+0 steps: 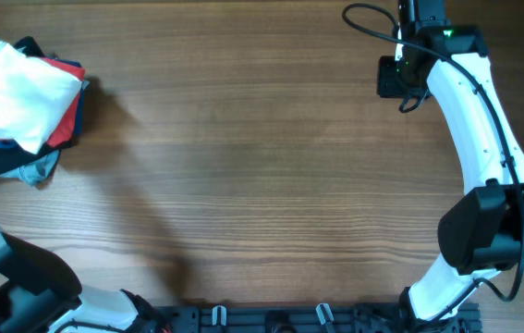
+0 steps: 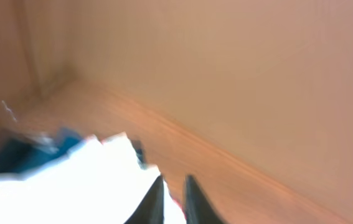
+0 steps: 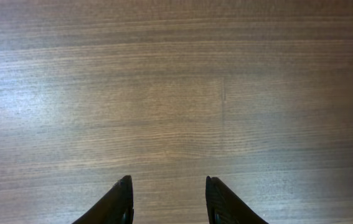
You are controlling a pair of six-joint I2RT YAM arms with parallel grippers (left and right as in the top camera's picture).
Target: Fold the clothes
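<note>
A rumpled pile of white, red and blue cloth garments [image 1: 17,92] lies at the upper left of the brown wooden table [image 1: 262,185]. The right gripper [image 3: 167,199], upper right, hangs spread. The left gripper [image 2: 173,202] is blurred above the pile, its fingers close together; its grip cannot be told.

1 clothes pile [image 1: 17,97], garment qty unclear; 2 arms [image 1: 469,102]; 1 table [image 1: 262,185].

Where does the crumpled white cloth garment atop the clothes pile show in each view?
Overhead: the crumpled white garment sits at the far upper left.
Left wrist: the white garment is blurred, at lower left.
Right wrist: not in it.
Shared landmark: the brown wood-grain tabletop.
</note>
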